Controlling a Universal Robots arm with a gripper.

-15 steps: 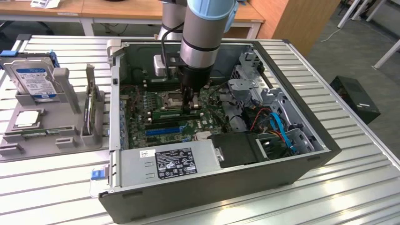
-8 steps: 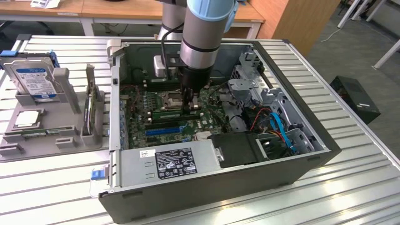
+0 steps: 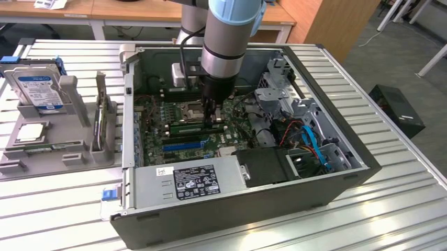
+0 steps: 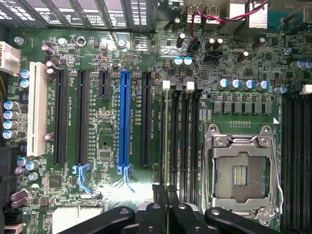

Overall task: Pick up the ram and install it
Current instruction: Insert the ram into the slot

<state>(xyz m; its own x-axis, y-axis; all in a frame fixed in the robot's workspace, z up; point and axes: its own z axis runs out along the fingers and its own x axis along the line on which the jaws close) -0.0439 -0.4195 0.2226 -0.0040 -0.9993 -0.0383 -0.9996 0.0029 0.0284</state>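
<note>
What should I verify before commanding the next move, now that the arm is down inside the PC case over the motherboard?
1. The gripper is shut on the ram: ok.
2. The ram runs parallel to the memory slots: ok.
3. The ram is fully seated in its slot: cannot tell.
4. The white end clips are latched: cannot tell.
5. The blue and red cables lie apart from the arm: ok.

PSU label [image 3: 198, 180] txt not legible.
</note>
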